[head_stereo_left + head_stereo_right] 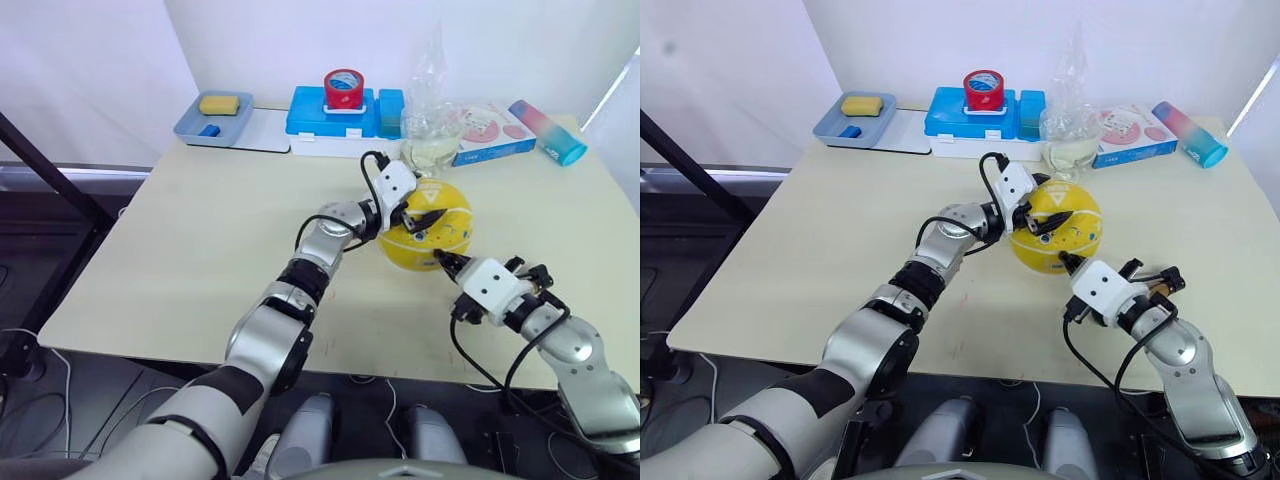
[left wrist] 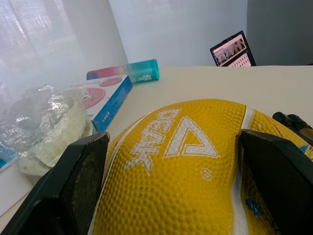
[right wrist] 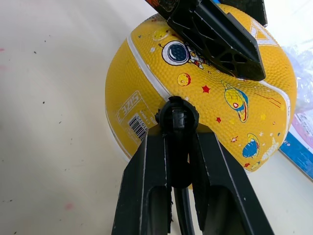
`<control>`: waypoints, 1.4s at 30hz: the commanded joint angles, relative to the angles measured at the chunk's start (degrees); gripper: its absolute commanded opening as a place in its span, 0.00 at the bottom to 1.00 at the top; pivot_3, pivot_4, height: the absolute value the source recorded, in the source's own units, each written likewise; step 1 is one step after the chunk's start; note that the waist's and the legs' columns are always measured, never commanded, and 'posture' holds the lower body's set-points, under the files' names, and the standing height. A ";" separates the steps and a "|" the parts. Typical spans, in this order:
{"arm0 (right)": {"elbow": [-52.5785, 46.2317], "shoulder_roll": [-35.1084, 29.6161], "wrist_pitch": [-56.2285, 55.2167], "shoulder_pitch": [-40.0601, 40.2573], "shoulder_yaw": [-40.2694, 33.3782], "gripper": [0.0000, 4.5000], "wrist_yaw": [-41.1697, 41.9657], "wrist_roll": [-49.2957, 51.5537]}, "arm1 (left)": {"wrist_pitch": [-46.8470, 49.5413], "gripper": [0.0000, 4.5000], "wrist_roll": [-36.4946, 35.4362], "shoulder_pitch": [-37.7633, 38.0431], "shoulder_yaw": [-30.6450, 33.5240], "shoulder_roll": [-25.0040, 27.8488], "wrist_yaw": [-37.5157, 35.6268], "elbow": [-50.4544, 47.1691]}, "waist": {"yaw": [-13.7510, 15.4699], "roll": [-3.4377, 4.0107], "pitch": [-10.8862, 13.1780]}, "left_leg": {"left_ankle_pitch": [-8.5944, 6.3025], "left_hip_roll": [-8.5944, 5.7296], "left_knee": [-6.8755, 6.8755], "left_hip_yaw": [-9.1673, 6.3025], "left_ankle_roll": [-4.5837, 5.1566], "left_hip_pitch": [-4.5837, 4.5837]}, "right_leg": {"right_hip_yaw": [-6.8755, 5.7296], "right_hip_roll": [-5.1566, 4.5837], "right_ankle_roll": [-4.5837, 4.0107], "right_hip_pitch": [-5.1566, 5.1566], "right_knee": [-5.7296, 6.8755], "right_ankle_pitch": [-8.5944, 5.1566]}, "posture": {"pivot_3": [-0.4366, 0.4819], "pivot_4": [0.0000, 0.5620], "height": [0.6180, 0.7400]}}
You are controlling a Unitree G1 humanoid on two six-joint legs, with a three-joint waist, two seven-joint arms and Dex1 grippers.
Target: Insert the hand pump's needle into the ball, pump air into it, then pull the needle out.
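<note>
On the cream tabletop, slightly right of centre, we find the round yellow rubber ball with white seam lines and small printed pictures (image 1: 428,232), near the clutter along the far edge. It looks soft and out of round rather than firm. Our left gripper (image 1: 412,212) straddles the ball's upper side, its two black fingers (image 2: 73,186) spread wide against the rubber, steadying it. Our right gripper (image 3: 177,147) is clamped on a black rounded fitting (image 3: 177,117) with a black hose trailing back between the fingers; the fitting sits tight against the ball's near face beside the barcode. We cannot see the metal needle tip itself, so we judge it either seated in the valve or at its mouth. We cannot confirm pumping from these views. Remaining, in our judgement: confirm inflation, then draw the needle straight out.
</note>
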 commanded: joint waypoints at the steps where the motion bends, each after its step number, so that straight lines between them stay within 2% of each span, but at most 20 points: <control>1: -9.53 -0.94 -1.39 0.55 -1.44 0.00 1.65 1.95 | 3.13 1.00 5.85 5.00 -3.39 1.12 3.38 8.44 | 0.05 0.00 0.00 | 0.00 -0.01 0.00 0.00 0.00 0.00 | 0.00 -0.01 0.01 0.00 0.00 0.00 | 0.48 0.27 1.00; 13: -12.89 -2.37 1.17 1.76 -2.92 0.00 2.58 2.82 | 2.13 1.00 7.93 7.00 -5.38 0.51 8.08 11.11 | 0.65 -0.06 -0.27 | -0.01 -0.12 0.01 -0.16 -0.01 0.01 | -0.02 -0.06 0.16 0.11 -0.01 -0.10 | 0.48 0.27 1.00; 17: -14.11 -2.70 2.48 2.09 -3.36 0.00 3.32 2.99 | 1.87 1.00 8.28 7.21 -5.85 0.67 8.76 11.46 | 0.06 -0.18 -0.90 | -0.01 -0.10 0.00 -0.16 -0.02 0.06 | 0.00 -0.05 0.17 0.11 -0.01 -0.11 | 0.48 0.27 1.00; 21: -14.57 -3.47 3.07 3.06 -3.96 0.00 3.83 3.21 | 1.38 1.00 8.37 7.12 -5.91 0.52 8.67 11.90 | -0.45 -0.59 -1.44 | -0.18 0.07 0.00 -0.15 -0.30 0.71 | -0.02 -0.04 -0.04 0.78 -0.04 -0.25 | 0.48 0.27 1.00; 24: -13.23 -3.62 2.33 3.35 -3.91 0.00 3.32 2.82 | 1.05 1.00 8.06 7.16 -5.53 0.21 8.23 11.98 | -1.21 -0.64 -1.88 | -0.20 0.35 -0.01 -0.14 -0.32 0.79 | -0.10 -0.02 -0.07 1.09 -0.33 -0.27 | 0.48 0.27 1.00; 42: 1.86 -1.74 -9.84 3.10 -4.76 0.00 -2.68 1.24 | -1.09 1.00 4.43 7.03 -1.11 1.09 2.16 7.36 | -1.69 -0.39 -1.98 | -0.19 0.31 -0.21 -0.15 -0.31 0.69 | -0.19 -0.05 -0.06 1.01 -0.60 -0.27 | 0.48 0.27 1.00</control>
